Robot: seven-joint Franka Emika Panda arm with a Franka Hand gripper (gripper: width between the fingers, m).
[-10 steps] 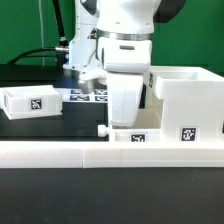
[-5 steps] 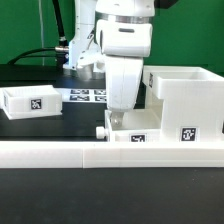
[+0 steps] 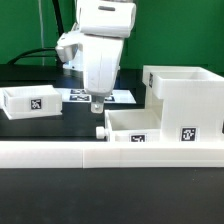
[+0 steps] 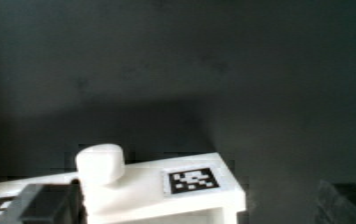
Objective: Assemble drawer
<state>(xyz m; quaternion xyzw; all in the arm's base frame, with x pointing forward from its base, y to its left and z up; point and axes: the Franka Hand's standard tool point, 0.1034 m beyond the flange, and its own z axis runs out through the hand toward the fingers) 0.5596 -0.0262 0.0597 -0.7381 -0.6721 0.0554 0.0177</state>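
The large open box shell (image 3: 186, 92) stands at the exterior view's right. One small tray (image 3: 138, 127) lies at its left side against the rail, its knob (image 3: 100, 132) pointing to the exterior view's left. It also shows in the wrist view (image 4: 166, 185) with its knob (image 4: 100, 165) and marker tag. A second small tray (image 3: 30, 101) lies at the exterior view's left. My gripper (image 3: 97, 102) hangs above the table, a little behind and to the left of the knobbed tray, not touching it. Its fingers (image 4: 42, 204) stand wide apart with nothing held.
The long low white rail (image 3: 100, 153) runs across the front of the table. The marker board (image 3: 112, 97) lies flat behind the gripper. Black cables and the arm's base stand at the back left.
The arm has moved toward the exterior view's left and risen, away from the knobbed tray by the rail. The tray and the box shell have stayed in place.
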